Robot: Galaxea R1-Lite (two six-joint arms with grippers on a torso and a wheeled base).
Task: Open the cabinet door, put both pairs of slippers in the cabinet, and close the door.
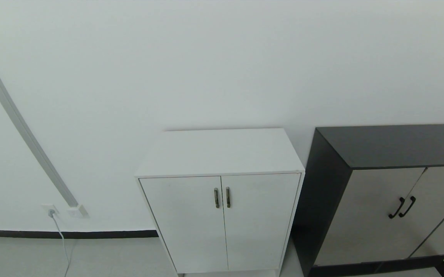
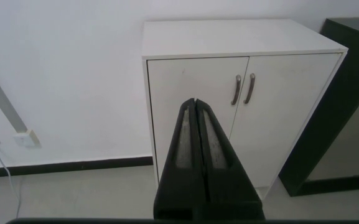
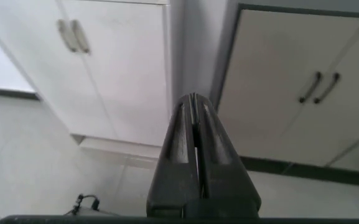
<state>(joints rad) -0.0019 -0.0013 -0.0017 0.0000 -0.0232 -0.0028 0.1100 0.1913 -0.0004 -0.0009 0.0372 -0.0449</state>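
A white two-door cabinet [image 1: 222,215] stands against the wall with both doors closed and two vertical metal handles [image 1: 222,197] at the centre seam. In the left wrist view the cabinet [image 2: 241,93] and its handles [image 2: 243,89] lie ahead of my left gripper [image 2: 195,102], which is shut with nothing in it and well short of the doors. My right gripper [image 3: 193,98] is shut and empty too, held off the floor between the white cabinet [image 3: 117,68] and the dark one.
A black cabinet [image 1: 383,192] with grey doors and black handles stands close to the right of the white one. A wall socket with a cable [image 1: 54,215] and a slanted conduit [image 1: 17,119] are at the left. Grey floor [image 1: 71,257] lies in front.
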